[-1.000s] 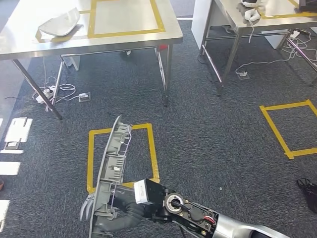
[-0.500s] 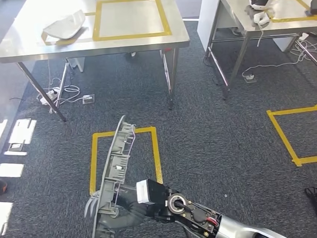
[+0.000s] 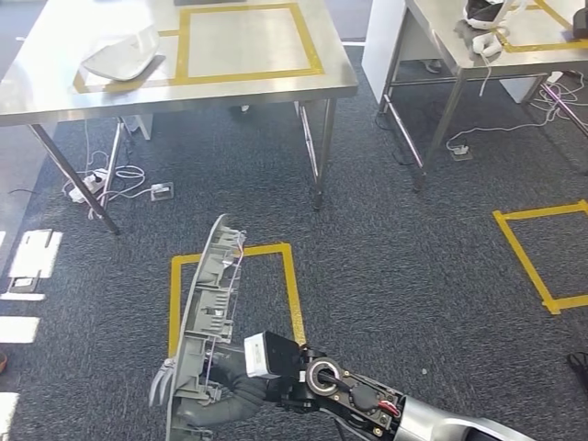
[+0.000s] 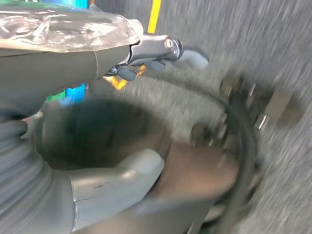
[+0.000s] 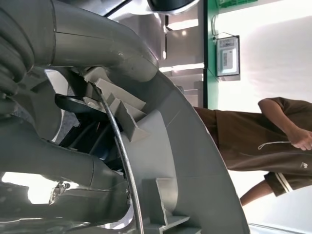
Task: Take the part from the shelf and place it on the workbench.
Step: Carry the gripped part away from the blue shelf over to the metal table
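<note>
A long grey ribbed plastic part (image 3: 211, 322) stands nearly upright in the head view, low and left of centre. My right hand (image 3: 215, 395) grips its lower end, with fingertips (image 3: 161, 381) showing past its left edge. Up close in the right wrist view, the part's ribs and a wire (image 5: 173, 165) lie against my right hand (image 5: 66, 165). The steel workbench (image 3: 277, 78) with a yellow taped rectangle stands ahead at the top. My left hand (image 4: 110, 122) hangs over the blurred carpet, thumb and fingers apart, holding nothing.
Another pale part (image 3: 118, 53) lies on the workbench's left end. A yellow taped square (image 3: 232, 294) marks the carpet just ahead. A second table (image 3: 485, 41) stands at the top right, with cables under both. A person in brown (image 5: 264, 141) shows in the right wrist view.
The whole head picture has shifted a little, so the camera has moved. The part stays held in my right hand in the same pose.
</note>
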